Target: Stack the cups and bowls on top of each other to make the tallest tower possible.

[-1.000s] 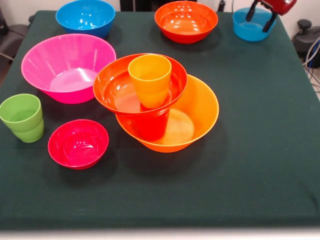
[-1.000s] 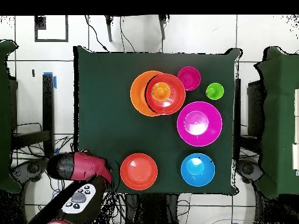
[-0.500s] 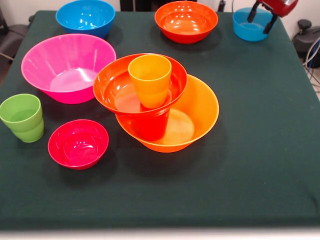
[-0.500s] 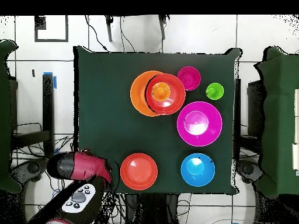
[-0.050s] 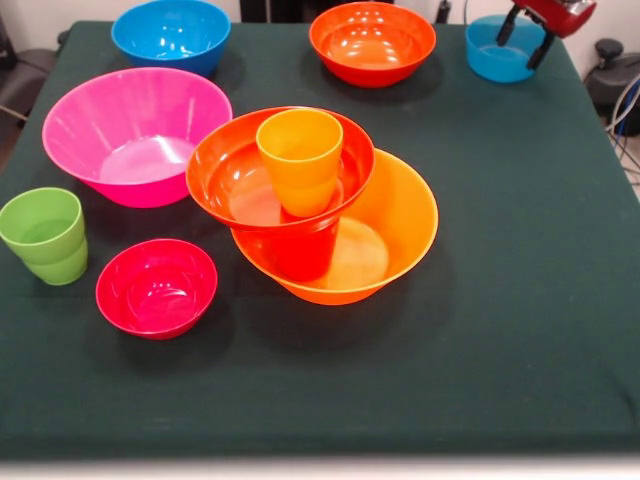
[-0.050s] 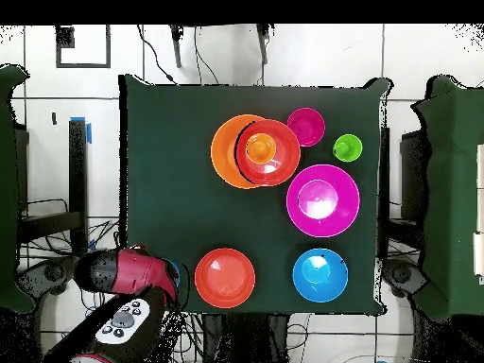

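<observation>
Tower of orange and red-orange pieces stands near the middle of the green-clothed counter. Its base is the widest orange bowl; inside that sits a red-orange cup, which carries a red-orange bowl tilted a little off centre, toward the pink bowl. An orange cup stands upright in that upper bowl.

Just beside the tower is the big pink bowl, upright on the cloth. In front of it are a small crimson bowl and a light green cup, the 2 near one another but apart. At the far edge stand a blue bowl and another red-orange bowl, well apart from the tower. A smaller blue bowl sits at the far corner.

The gripper hangs over that corner, its 2 dark jaws spread apart and holding nothing, pointing down over the small blue bowl. From overhead the red arm lies over the counter's corner.
</observation>
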Controlling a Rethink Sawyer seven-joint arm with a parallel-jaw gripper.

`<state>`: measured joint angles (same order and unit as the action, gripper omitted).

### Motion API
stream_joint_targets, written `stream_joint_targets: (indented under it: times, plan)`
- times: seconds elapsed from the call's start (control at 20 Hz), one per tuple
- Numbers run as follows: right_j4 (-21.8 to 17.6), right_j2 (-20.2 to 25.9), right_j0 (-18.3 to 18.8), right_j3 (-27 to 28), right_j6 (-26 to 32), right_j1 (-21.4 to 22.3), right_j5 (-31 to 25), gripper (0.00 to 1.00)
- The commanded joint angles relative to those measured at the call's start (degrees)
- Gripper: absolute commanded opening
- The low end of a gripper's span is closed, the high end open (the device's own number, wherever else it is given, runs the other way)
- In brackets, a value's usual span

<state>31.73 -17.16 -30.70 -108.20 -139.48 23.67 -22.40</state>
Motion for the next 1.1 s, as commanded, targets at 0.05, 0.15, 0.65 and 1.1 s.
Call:
stream_joint_targets:
  times: [0.05,0.15,0.65,1.1]
  plan:
    - [3.0,3.2,-1.5,2.3,-14.7,-1.6,-1.5,1.0]
    - [3.2,3.0,-1.9,2.5,-14.9,-1.8,-1.5,1.0]
    - [3.9,3.0,-1.9,2.6,-15.0,-2.8,-0.5,1.0]
    - [4.2,3.5,-1.0,3.0,-14.0,-4.4,1.9,1.0]
